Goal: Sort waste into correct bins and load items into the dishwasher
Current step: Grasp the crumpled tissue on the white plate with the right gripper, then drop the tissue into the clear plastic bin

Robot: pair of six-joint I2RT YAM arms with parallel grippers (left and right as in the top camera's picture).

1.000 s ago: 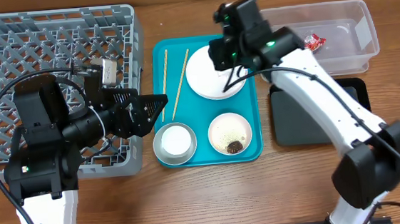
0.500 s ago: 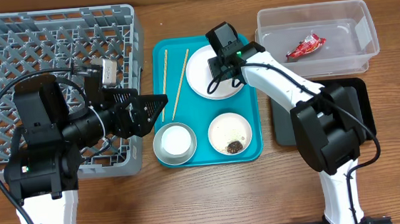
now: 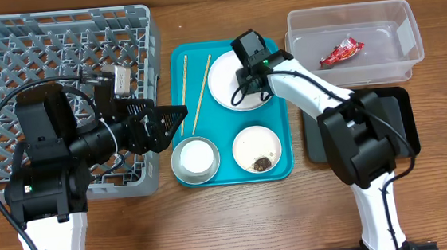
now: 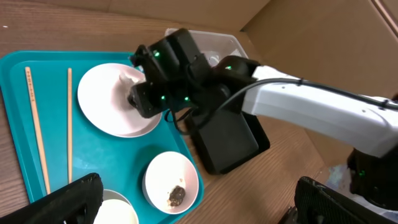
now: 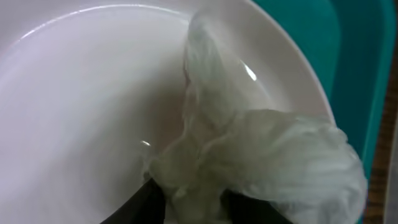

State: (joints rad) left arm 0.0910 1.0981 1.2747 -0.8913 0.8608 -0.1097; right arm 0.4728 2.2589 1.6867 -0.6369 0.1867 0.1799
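Note:
The round white plate (image 3: 229, 89) (image 5: 81, 93) lies on the teal tray's far right. On it sits the crumpled white napkin (image 5: 261, 149) (image 4: 127, 78). My right gripper (image 3: 246, 83) (image 5: 193, 199) is down on the plate, its dark fingers pinched on the napkin's lower end. The red wrapper (image 3: 342, 52) lies in the clear tub (image 3: 407, 15). My left gripper (image 3: 167, 121) (image 4: 199, 205) hangs wide open and empty between the dish rack (image 3: 42, 51) and the tray. Two chopsticks (image 3: 201, 95) lie left of the plate. A small dish (image 3: 257, 148) (image 4: 171, 180) holds a dark brown clump.
The teal tray (image 3: 224, 133) also carries a grey bowl with a white cup (image 3: 194, 161) in it. The black tray (image 3: 314, 138) (image 4: 227, 140) sits right of the teal tray, partly under my right arm. The clear tub stands behind it.
My right arm has folded in and its gripper has dropped onto the plate, the jaws narrowing around the napkin. The left arm has stayed still.

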